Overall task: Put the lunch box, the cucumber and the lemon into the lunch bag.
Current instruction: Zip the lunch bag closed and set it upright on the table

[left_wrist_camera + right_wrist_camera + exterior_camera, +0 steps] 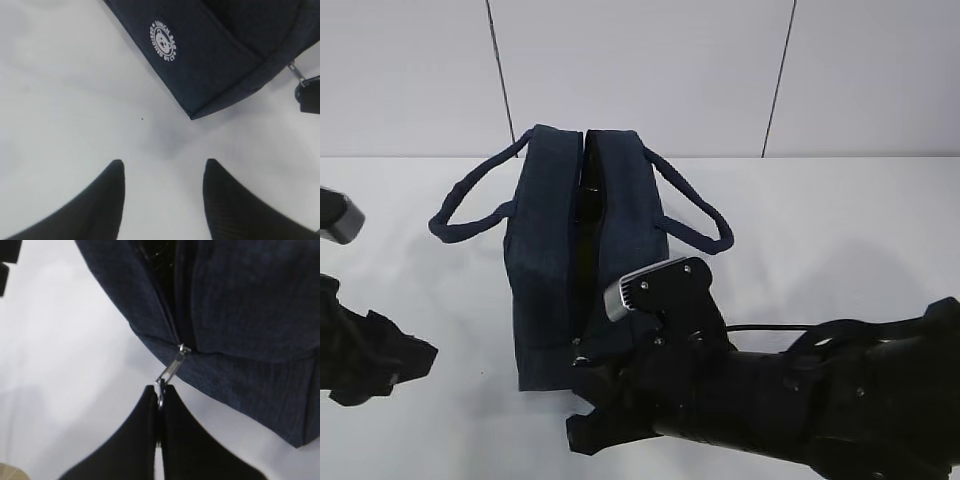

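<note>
My right claw point(160, 392) is pinched closed on the silver ring pull point(161, 385) of the zipper, its two smooth black fingers point(135, 440) pressed flat together around the thin metal. The pull point(170, 369) hangs taut from the near end of the dark navy, boxy woven-fabric lunch bag point(555, 290), which stands on the matte white tabletop point(840, 240) at about twelve o'clock from that claw. The bag's top seam gapes in a dark slit, and its two padded loop handles point(470, 205) droop toward nine and three o'clock. My left claw point(164, 172) hovers over bare tabletop with its tapered black fingers point(100, 200) spread apart, gripping nothing; a round white printed emblem point(163, 41) on the bag's side sits toward twelve o'clock of it.
</note>
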Robot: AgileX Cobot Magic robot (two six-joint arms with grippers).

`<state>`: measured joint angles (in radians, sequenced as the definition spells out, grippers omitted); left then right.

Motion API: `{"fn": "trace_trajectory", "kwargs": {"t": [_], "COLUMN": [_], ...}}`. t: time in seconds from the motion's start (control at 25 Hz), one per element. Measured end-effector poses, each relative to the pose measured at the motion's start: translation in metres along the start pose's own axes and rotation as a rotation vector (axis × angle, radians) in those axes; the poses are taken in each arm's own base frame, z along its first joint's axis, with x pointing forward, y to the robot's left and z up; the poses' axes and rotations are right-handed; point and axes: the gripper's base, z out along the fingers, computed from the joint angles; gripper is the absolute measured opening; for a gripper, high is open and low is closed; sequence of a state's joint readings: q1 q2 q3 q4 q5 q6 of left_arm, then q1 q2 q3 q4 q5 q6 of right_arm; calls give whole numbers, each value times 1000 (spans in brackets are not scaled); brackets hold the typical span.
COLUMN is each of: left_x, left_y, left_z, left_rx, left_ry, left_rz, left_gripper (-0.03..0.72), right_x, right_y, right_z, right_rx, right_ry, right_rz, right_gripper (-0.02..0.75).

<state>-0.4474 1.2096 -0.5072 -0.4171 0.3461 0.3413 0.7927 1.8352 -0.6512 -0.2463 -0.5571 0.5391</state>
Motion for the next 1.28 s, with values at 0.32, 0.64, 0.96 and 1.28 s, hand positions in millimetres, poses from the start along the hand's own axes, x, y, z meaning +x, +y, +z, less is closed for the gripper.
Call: {"fn": "trace_trajectory", "kwargs": {"t": [0.32, 0.64, 0.96, 1.28], "left_x": [2, 0, 1, -3], "left_y": [-8, -26, -37, -43], "left_z": [12, 23, 46, 53], "left_rx": [24, 46, 32, 18], "left_ry": [35, -12, -39, -105], "left_rz": [18, 131, 191, 217], "left_gripper": [456, 456, 456, 456], "right_x": [-3, -9, -15, -20], "right_y": [1, 4, 6, 7], "right_z": [-2, -6, -12, -17], "right_rx": [-1, -8, -7, 2], "right_ry": [-10, -30, -42, -59], "right_rz": [43, 72, 77, 98], "right_gripper": [-13, -13, -13, -13]}}
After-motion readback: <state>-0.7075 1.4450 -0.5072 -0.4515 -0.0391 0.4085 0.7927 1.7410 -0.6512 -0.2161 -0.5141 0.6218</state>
